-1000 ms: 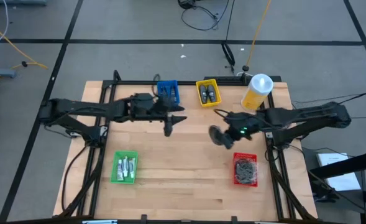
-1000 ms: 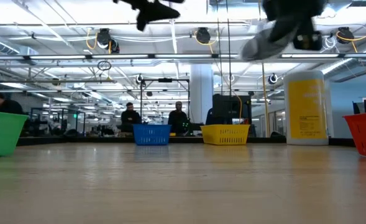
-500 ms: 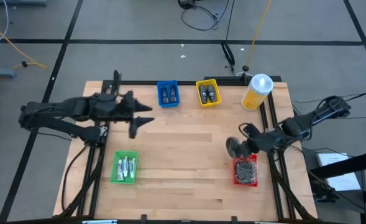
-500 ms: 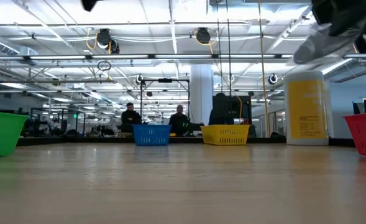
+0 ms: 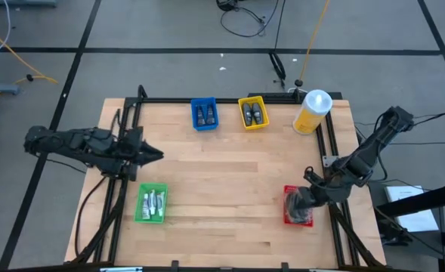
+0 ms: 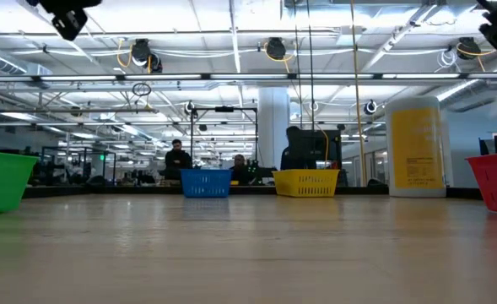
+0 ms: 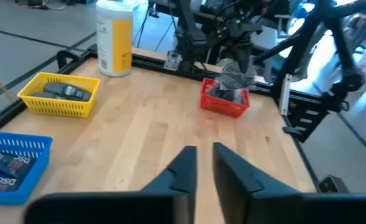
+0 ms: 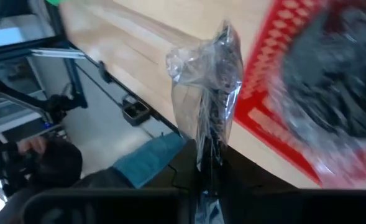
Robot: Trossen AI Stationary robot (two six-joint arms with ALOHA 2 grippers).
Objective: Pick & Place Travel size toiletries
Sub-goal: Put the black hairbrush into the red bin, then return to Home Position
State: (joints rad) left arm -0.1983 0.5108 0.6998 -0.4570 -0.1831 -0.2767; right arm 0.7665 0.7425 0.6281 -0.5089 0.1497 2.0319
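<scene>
Crinkly clear film bag [image 8: 209, 78], pinched at its neck by the right gripper [image 8: 207, 163] above the red tray [image 5: 288, 217], looks light and floppy, while the left gripper [image 7: 199, 163] waits nearly closed and empty.

Table: bare wooden top [image 6: 248, 253] fills the foreground.
Far edge: green basket [image 6: 3, 179], blue basket [image 6: 206, 181], yellow basket [image 6: 305, 181], yellow bottle [image 6: 415, 145], red basket [image 6: 494, 181].
Top corners: dark arm parts [image 6: 62, 13], partly cut off.
Background: two people [image 6: 177, 159] behind the blue basket.
</scene>
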